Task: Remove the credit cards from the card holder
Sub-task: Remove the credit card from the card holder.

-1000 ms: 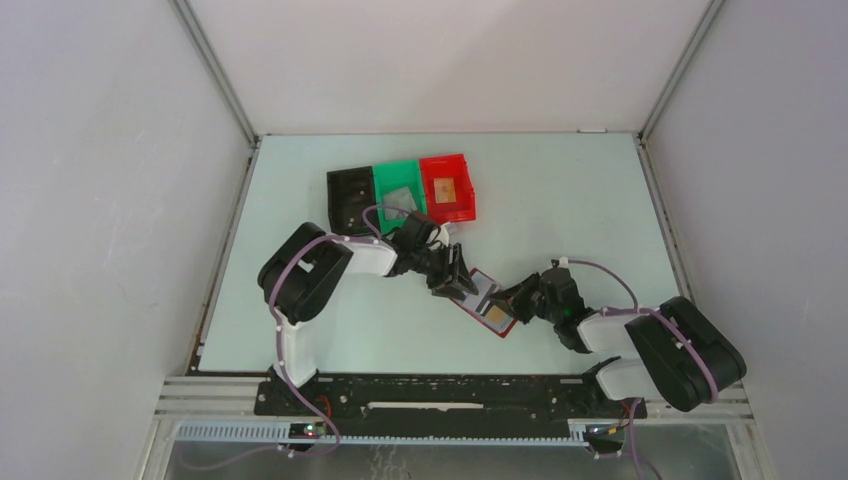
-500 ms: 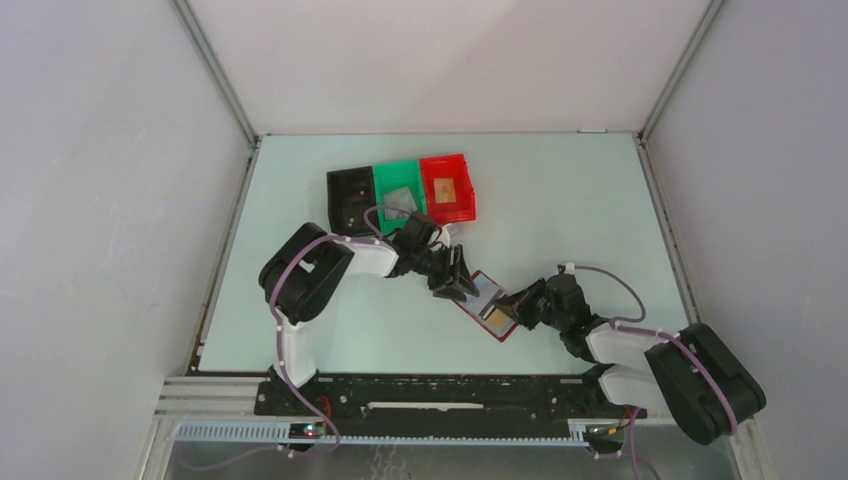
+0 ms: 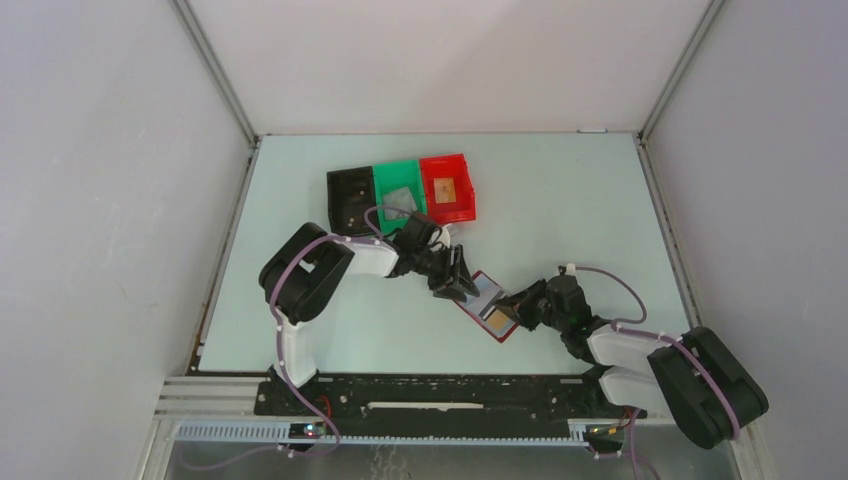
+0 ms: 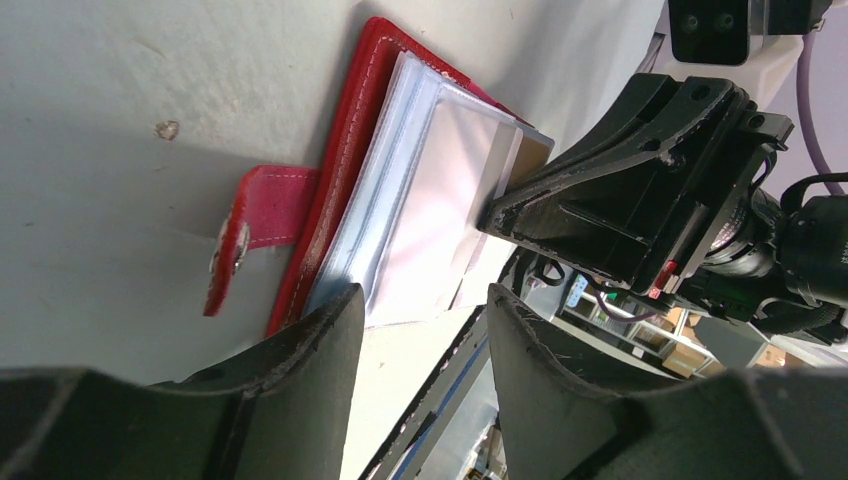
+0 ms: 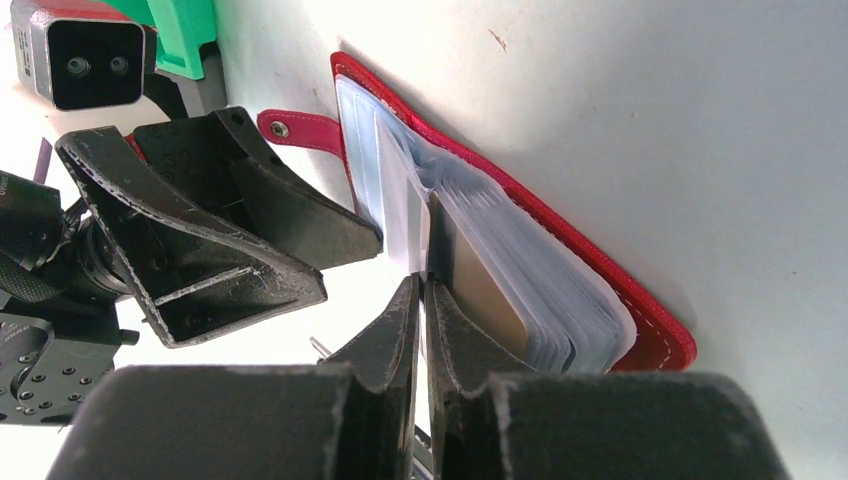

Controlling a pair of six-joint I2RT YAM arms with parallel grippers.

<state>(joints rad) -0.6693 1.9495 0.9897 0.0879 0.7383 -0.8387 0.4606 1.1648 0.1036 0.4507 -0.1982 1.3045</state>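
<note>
Open card holder (image 3: 488,306) on the table (image 3: 580,200), an arm at each end.
Bare table spreads wide to the right and far side; three bins (image 3: 398,170) sit beyond the left arm. The holder's long axis runs diagonally, far-left to near-right, strap tab (image 4: 262,215) toward the left arm. The left fingers (image 4: 300,345) stand parted at the sleeves' edge, gripping nothing; the right fingers (image 5: 385,335) pinch nearly together on a clear sleeve (image 5: 405,225), beside the tan card (image 5: 485,290).

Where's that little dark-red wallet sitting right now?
From above, the card holder lies open near the middle of the table, between the left tool and right tool, just in front of the three bins.
</note>
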